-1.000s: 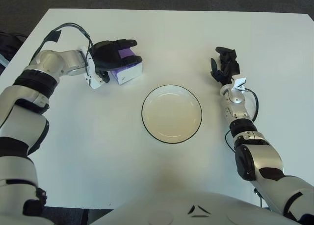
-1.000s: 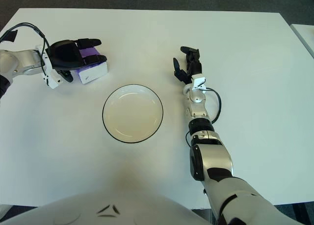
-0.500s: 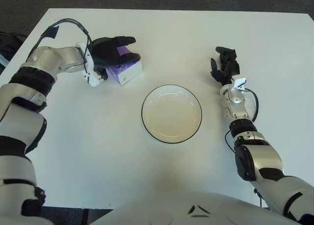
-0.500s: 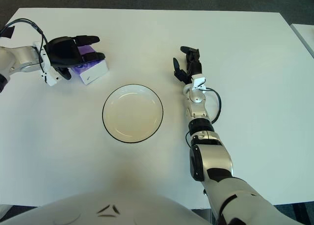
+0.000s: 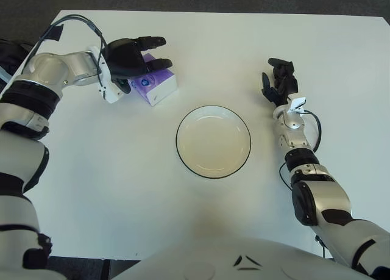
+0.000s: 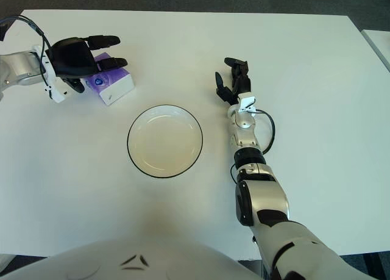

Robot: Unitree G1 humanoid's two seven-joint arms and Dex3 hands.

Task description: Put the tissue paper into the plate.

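Currently at the grasp step: left hand (image 5: 128,55), fingers spread, hovers over the tissue paper (image 5: 156,86) lying far-left of the empty plate (image 5: 213,141) on the surface (image 5: 122,188); next it needs closing, while right hand (image 5: 279,85) idles right of plate.

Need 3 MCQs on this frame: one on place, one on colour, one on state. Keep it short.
1. Where is the tissue pack relative to the plate?
A. Inside it
B. To the robot's left of it and farther back
C. To the robot's right of it

2. What colour is the top of the tissue pack?
A. Purple
B. Green
C. Red

3. What is in the plate?
A. The tissue pack
B. A cup
C. Nothing

Answers:
1. B: the pack sits on the table, apart from the plate's rim, under the fingers of the left robot hand.
2. A: the top is purple, the sides white.
3. C: the plate's inside shows bare. The right robot hand is to the plate's right, holding nothing.
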